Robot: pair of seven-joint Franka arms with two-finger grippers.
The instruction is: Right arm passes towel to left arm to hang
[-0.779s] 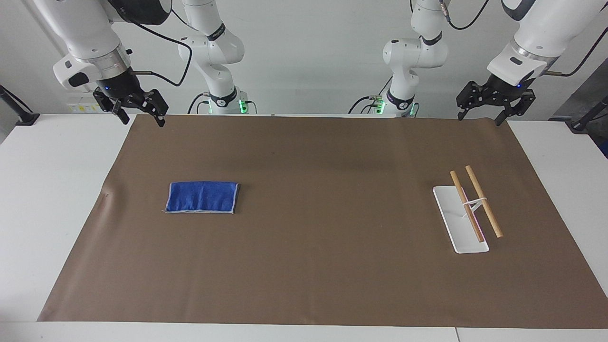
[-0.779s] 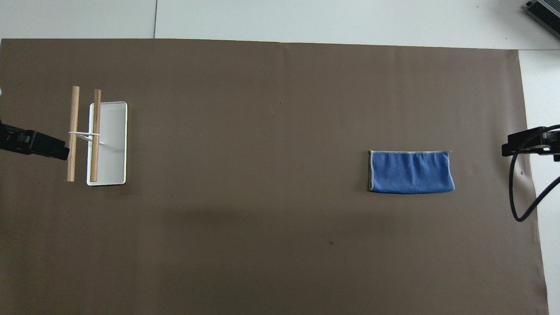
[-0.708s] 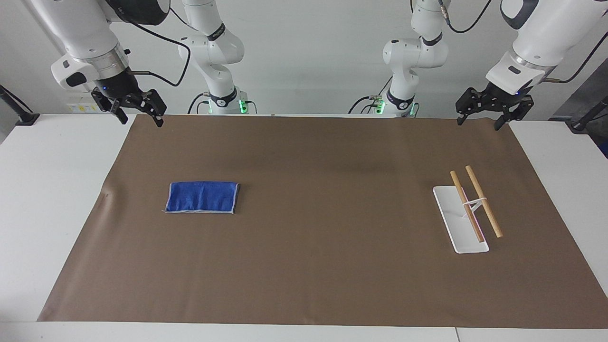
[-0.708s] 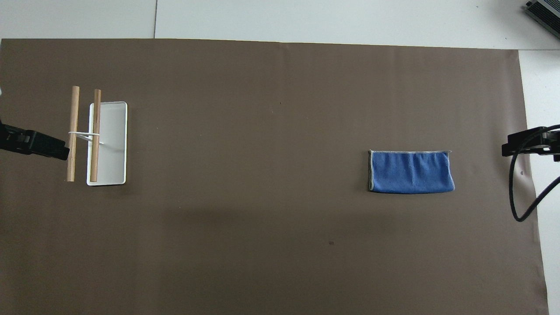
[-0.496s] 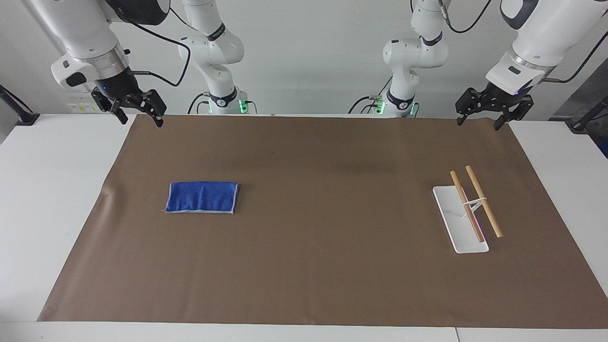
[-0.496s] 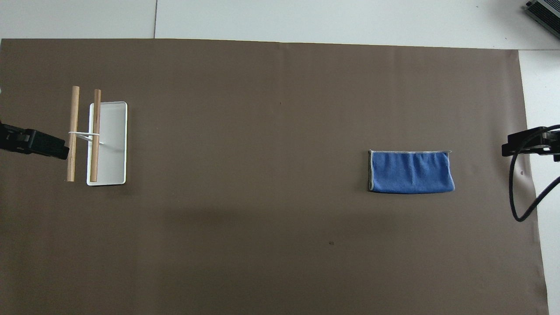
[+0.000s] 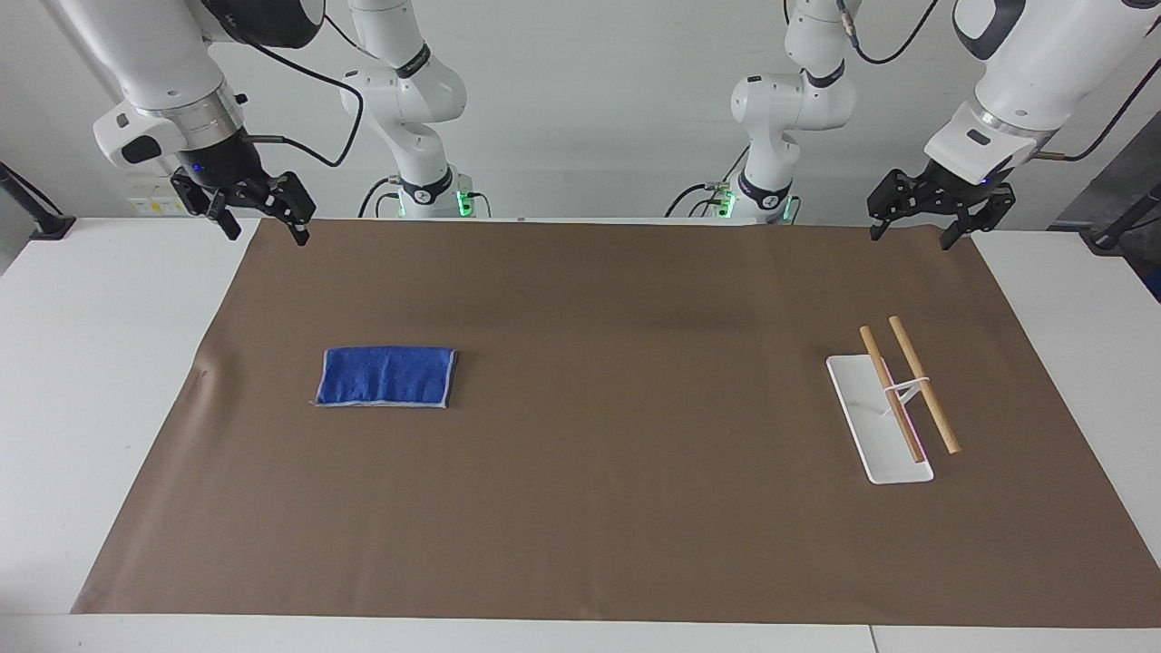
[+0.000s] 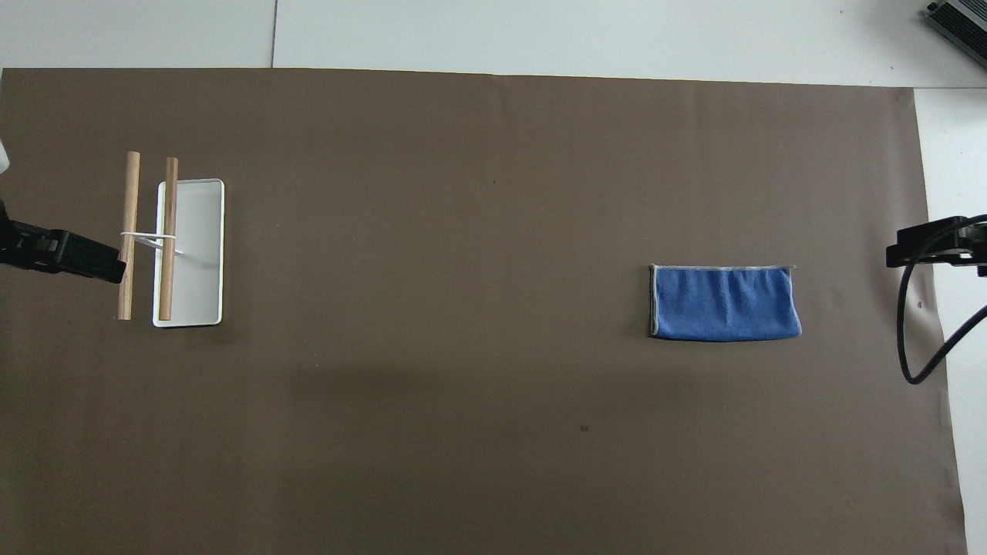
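Towel point(image 7: 385, 376) and rack point(image 7: 880, 418) (apart) on mat point(image 7: 617, 508)

The white table point(image 7: 109, 381) carries a brown mat point(image 7: 599, 435) across most of the frame. On the mat lie the blue towel point(image 7: 385, 376) at centre-left of the facing view and a white-based rack point(image 7: 878, 419) with two wooden rods at centre-right.

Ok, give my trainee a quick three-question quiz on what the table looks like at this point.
1. True or false: the towel lies flat on the brown mat, untouched by either pincer.
2. The rack with two wooden bars stands toward which arm's end of the table? A) left arm's B) right arm's
3. Fill in: the right pincer and the left pincer are both raised at the mat's edge nearest the robots, with fingers ____.

Key: 1 true; 2 A; 3 open.
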